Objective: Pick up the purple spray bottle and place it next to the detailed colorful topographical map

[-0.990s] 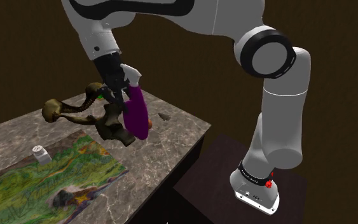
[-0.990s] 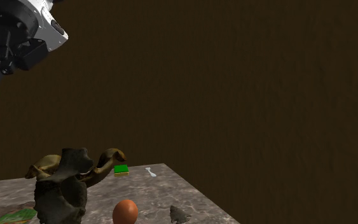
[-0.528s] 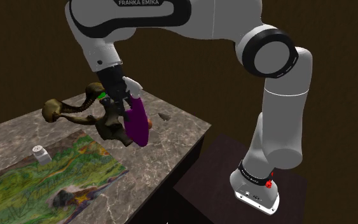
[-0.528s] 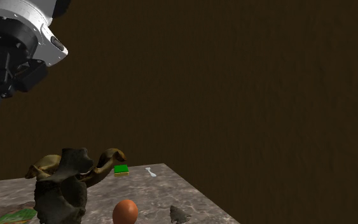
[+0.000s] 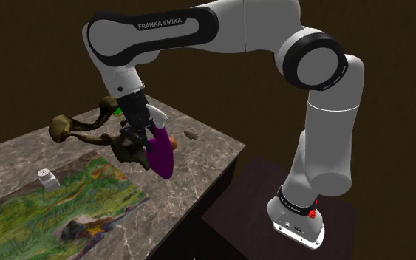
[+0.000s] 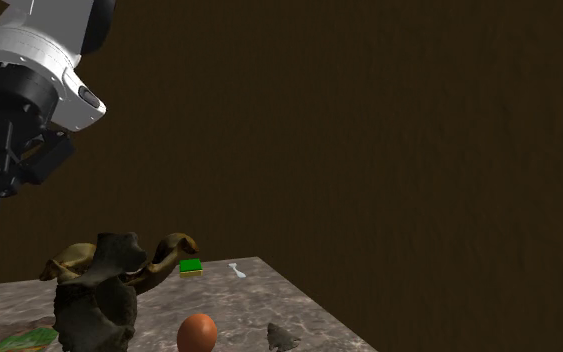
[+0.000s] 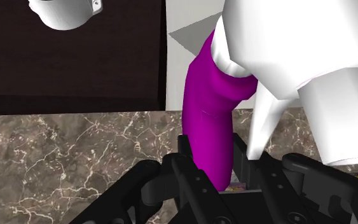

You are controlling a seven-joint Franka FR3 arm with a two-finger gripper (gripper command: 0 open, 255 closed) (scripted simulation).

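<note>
Dark brown walls are closing the scene behind a marble counter (image 5: 199,159). Above it the black gripper (image 7: 212,156) is clasping the purple spray bottle (image 7: 209,108). Both fingers (image 7: 185,153) are pressing on the purple body just under the white spray head (image 7: 285,57). The bottle is hanging in the air with its head up and its bottom pointing down and a little sideways. To my judgement the high grip is leaving the bottom free, so that the bottle can be set down standing.

The bottle is hanging just in front of a twisted brown figure (image 5: 128,148), and an egg (image 6: 197,332) is lying near it. The colourful map (image 5: 58,203) is lying flat on the counter toward the shoulder view's lower left, with a small white jar (image 5: 47,178) on its far part. The bottle is hanging near the map's right-hand corner in the shoulder view, so I am judging that the carrying is almost done and the lowering is not yet done.

The wrist view is showing the grip itself. The shoulder view is giving the map and the dark stand (image 5: 250,199), and so the way to the goal. The second exterior view is bringing out the egg plainly, and a green block (image 6: 190,265) at the counter's far end; there the bottle's bottom appears to be hanging clear of the counter, at that view's left edge
</note>
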